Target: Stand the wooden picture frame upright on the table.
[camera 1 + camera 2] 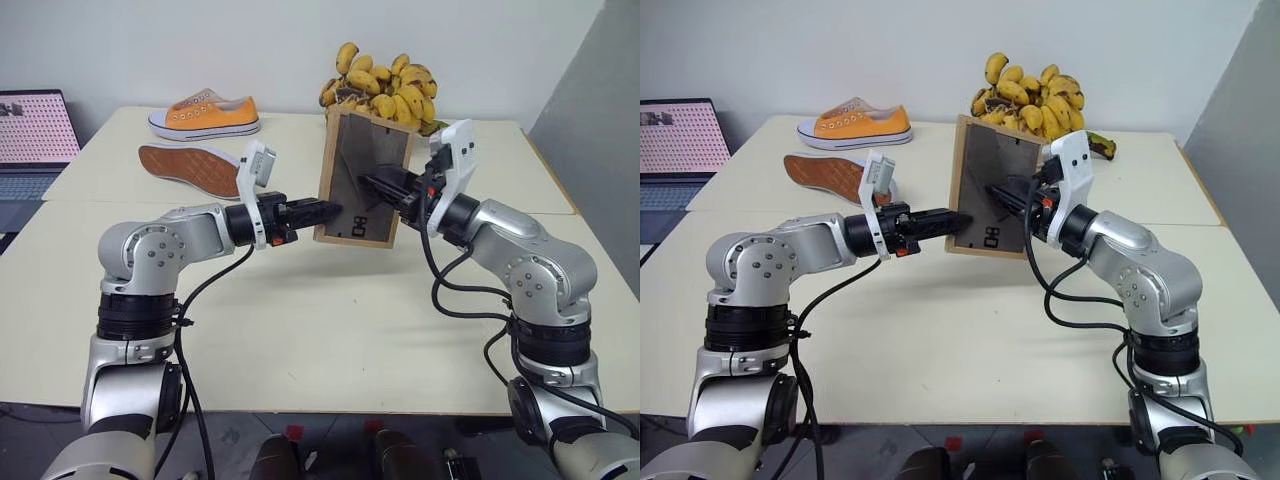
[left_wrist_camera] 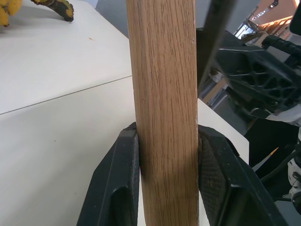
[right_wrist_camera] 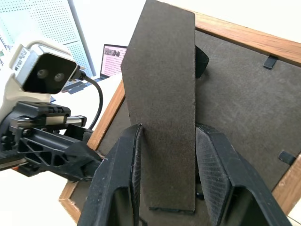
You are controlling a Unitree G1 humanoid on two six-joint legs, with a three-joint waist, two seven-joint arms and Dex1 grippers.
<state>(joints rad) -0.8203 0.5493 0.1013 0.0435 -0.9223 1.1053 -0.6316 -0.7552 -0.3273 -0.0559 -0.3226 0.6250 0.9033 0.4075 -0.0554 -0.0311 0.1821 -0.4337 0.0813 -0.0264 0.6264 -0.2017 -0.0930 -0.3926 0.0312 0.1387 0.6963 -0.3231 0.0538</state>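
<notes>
Wooden picture frame (image 1: 365, 178): held above tabletop (image 1: 300, 330), toward far edge, near centre line; grey backing faces robot, lower edge well clear of surface.

Left pincer (image 1: 325, 213): closed on frame's light-wood side rail, pads (image 2: 123, 179) flat on both faces.

Right pincer (image 3: 164, 188): part open around stand flap (image 3: 162, 103), flap swung away from backing.

Bananas (image 1: 385, 85), orange shoes (image 1: 205, 115): near far edge, behind frame.

Handling note: keep flap spread, lower frame until bottom edge and flap tip both rest, lean slightly back, release flap first, rail last.
</notes>
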